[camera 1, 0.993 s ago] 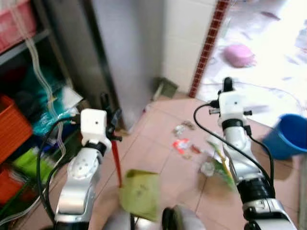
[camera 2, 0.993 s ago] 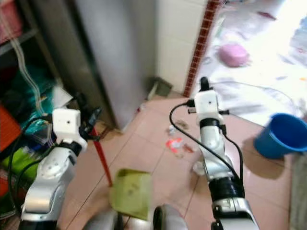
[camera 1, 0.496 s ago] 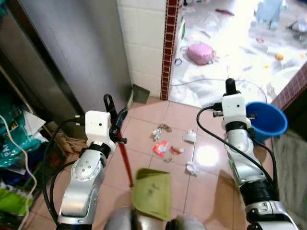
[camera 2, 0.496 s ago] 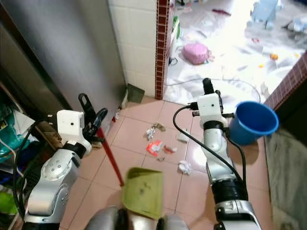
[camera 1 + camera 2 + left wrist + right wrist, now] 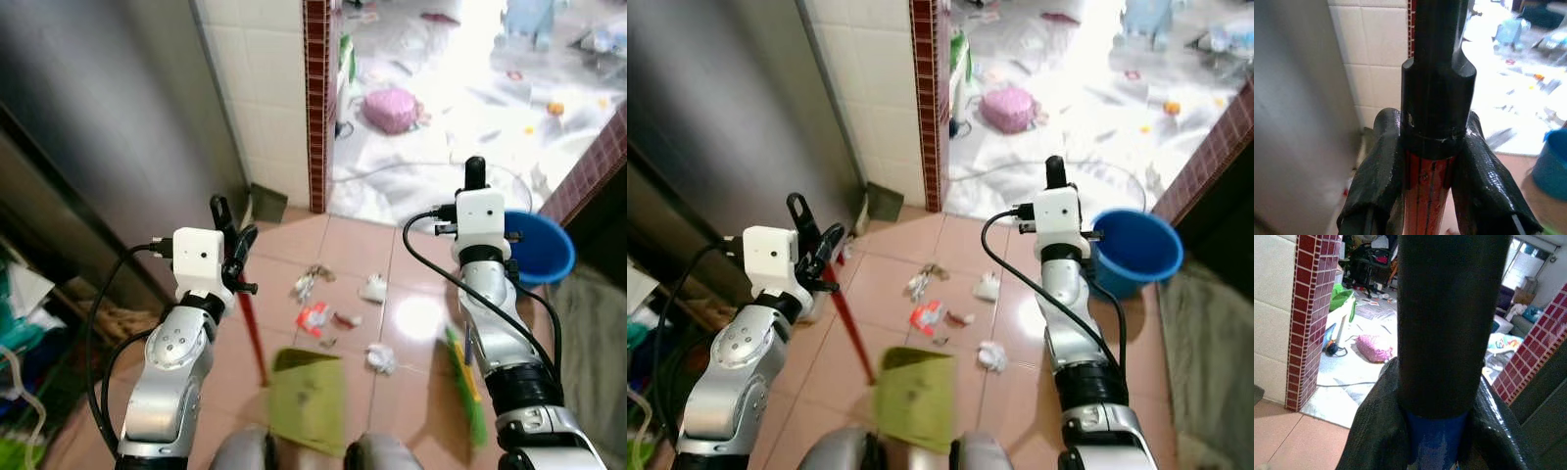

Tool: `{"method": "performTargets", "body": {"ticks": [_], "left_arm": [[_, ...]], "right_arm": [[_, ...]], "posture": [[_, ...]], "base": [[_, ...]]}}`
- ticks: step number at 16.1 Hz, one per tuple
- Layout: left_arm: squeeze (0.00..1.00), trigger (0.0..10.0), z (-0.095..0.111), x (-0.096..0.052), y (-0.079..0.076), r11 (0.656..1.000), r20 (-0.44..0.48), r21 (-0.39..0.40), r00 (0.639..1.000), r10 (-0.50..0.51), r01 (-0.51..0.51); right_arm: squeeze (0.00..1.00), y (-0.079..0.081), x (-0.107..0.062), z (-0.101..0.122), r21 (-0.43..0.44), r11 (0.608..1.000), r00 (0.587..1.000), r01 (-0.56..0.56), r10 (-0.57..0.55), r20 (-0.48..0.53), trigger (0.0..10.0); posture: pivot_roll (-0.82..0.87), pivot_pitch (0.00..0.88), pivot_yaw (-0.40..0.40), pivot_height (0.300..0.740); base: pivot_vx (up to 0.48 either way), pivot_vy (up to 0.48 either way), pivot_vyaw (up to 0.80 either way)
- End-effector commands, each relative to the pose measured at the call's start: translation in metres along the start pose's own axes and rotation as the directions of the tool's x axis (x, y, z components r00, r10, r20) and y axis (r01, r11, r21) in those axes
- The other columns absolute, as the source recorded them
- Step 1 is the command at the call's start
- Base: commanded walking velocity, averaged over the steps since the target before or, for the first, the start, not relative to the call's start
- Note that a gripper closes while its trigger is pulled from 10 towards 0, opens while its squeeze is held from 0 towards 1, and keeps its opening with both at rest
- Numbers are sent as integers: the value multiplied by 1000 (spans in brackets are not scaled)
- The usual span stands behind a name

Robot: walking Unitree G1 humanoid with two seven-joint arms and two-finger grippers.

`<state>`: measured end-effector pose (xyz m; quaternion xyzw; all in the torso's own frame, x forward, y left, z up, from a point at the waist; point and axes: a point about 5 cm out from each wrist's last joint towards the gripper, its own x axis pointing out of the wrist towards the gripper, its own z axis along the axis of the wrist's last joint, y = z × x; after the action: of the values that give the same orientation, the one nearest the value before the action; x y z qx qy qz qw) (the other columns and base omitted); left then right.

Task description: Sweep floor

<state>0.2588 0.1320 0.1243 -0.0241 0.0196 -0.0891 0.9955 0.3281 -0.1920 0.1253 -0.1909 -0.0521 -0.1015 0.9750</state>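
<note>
Over tiled floor, L fingers clenched round dustpan handle, R fingers round broom handle.

My two head eyes look steeply down, sharing the tiled floor. My wrist cameras sit tight against gripped handles, seemingly facing the bright doorway.
</note>
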Motion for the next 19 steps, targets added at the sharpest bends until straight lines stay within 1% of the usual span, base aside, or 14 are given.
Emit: {"method": "performTargets", "body": {"ticks": [1,2,4,6,7,8,10,12,13,14,15,17,18,19], "left_arm": [[0,10000,10,0,5,1000,52,13,998,19,-19],[0,10000,10,0,4,999,54,15,998,29,-29],[0,10000,7,2,5,996,44,64,998,55,-58],[0,10000,3,3,11,990,31,92,994,105,-108],[0,10000,2,3,12,988,30,99,993,113,-116],[0,10000,-1,5,17,977,23,129,986,165,-167],[0,10000,-3,10,20,973,18,120,981,195,-195],[0,10000,-5,22,20,972,25,108,978,206,-208],[0,10000,-4,27,20,972,32,105,978,207,-210],[0,10000,-4,33,19,971,44,112,977,206,-210],[0,10000,-6,37,17,973,35,112,979,200,-203],[0,10000,-12,45,11,975,7,112,981,193,-193],[0,10000,-15,50,5,976,9,115,983,184,-183],[0,10000,-18,53,2,976,9,117,983,182,-182]], "right_arm": [[0,8,1,7,4,1000,1000,-20,20,23,10000],[0,10,1,8,9,1000,999,-25,25,24,10000],[0,12,0,7,18,999,999,-36,35,18,10000],[0,16,-2,1,74,996,998,-49,51,-25,10000],[0,17,-2,1,80,996,998,-49,52,-30,10000],[0,17,-2,0,89,995,998,-47,51,-39,10000],[0,17,-2,0,109,993,997,-49,55,-48,10000],[0,20,-3,-5,186,981,993,-57,75,-89,10000],[0,23,-4,-5,235,970,991,-67,91,-94,10000],[0,27,-4,-3,259,962,990,-87,113,-88,10000],[0,30,-4,-1,283,953,988,-105,133,-82,10000],[0,33,-3,2,295,947,985,-130,157,-71,10000],[0,35,-3,4,309,940,983,-145,173,-64,10000],[0,35,-2,5,319,935,981,-155,183,-60,10000]], "posture": [[11,125,9,740],[12,126,7,740],[16,128,-3,740],[17,130,-9,740],[13,132,-7,740],[13,132,-7,740],[7,137,-5,740],[0,137,-8,740],[0,144,-11,740],[-1,141,-13,740],[-7,144,-17,740],[-9,144,-23,740],[-25,142,-20,740],[-29,142,-18,740]], "base": [[0,0,0],[0,0,0],[0,0,0],[0,0,0],[0,0,0],[0,0,0],[0,0,0],[0,0,0],[0,0,0],[0,0,0],[0,0,0],[0,0,0],[0,0,0],[0,0,0]]}}
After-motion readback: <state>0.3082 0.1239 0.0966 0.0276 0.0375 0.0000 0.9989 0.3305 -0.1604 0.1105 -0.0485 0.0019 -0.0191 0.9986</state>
